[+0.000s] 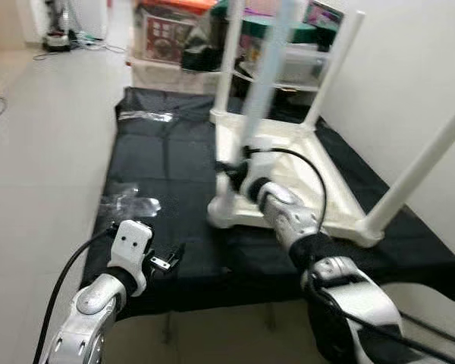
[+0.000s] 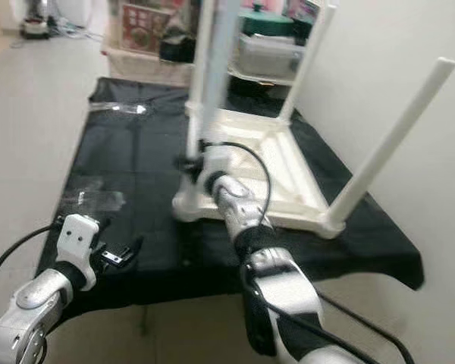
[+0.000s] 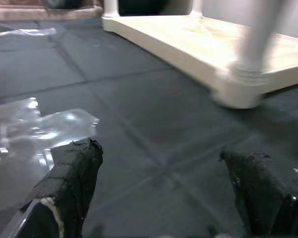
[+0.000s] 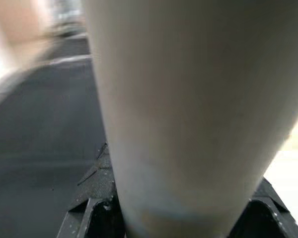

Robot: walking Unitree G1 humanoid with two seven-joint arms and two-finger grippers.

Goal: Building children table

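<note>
A white children's table [image 1: 288,178] lies upside down on a black cloth [image 1: 174,159], its legs pointing up. My right gripper [image 1: 239,168] is shut on the leg [image 1: 267,76] at the table's near left corner, low down near its base. In the right wrist view that leg [image 4: 188,99] sits between the black fingers [image 4: 89,203]. My left gripper [image 1: 167,262] hovers open just above the cloth near its front left edge, apart from the table. In the left wrist view its fingertips [image 3: 72,178] stand wide, with the table's corner [image 3: 238,91] ahead.
A crumpled clear plastic bag [image 1: 129,203] lies on the cloth beside my left gripper, another plastic piece [image 1: 148,115] farther back. Boxes and bins [image 1: 167,34] stand behind the cloth. A white wall [image 1: 409,68] runs along the right. Pale floor [image 1: 38,152] lies to the left.
</note>
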